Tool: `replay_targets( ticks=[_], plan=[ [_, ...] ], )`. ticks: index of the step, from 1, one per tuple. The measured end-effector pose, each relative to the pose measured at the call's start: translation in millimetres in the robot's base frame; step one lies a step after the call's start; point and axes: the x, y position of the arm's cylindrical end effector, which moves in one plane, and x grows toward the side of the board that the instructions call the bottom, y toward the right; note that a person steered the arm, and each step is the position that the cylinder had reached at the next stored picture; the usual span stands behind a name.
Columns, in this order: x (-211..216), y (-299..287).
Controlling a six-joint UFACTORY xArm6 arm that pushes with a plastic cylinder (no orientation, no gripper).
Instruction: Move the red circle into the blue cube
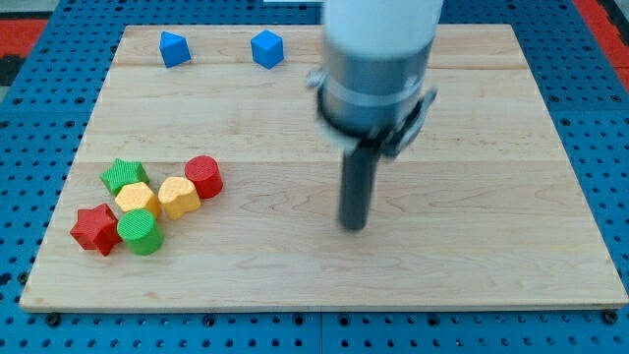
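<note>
The red circle [204, 176] stands at the view's lower left, touching a yellow block [178, 197]. The blue cube [266, 48] sits near the view's top, left of centre. Another blue block [174, 48] lies further left along the top edge. My tip [354, 225] rests on the board near the middle, well to the right of the red circle and far below the blue cube. It touches no block.
A cluster sits at the lower left: a green star [125, 175], a second yellow block [137, 200], a red star [95, 228] and a green circle [141, 232]. The wooden board [491, 246] lies on a blue pegboard.
</note>
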Motion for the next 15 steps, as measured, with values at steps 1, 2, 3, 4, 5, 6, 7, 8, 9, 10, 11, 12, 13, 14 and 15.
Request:
replay_targets(
  ticks=[1, 2, 3, 4, 5, 6, 7, 8, 9, 10, 11, 12, 13, 14, 15],
  plan=[
    [56, -120],
    [53, -189],
    [48, -257],
    [34, -304],
    [-6, -271],
    [-27, -257],
    [-52, -223],
    [-60, -177],
    [-67, -146],
    [-82, -112],
    [-112, -86],
    [-126, -36],
    [-167, 2],
    [-239, 20],
    [-285, 32]
  ],
)
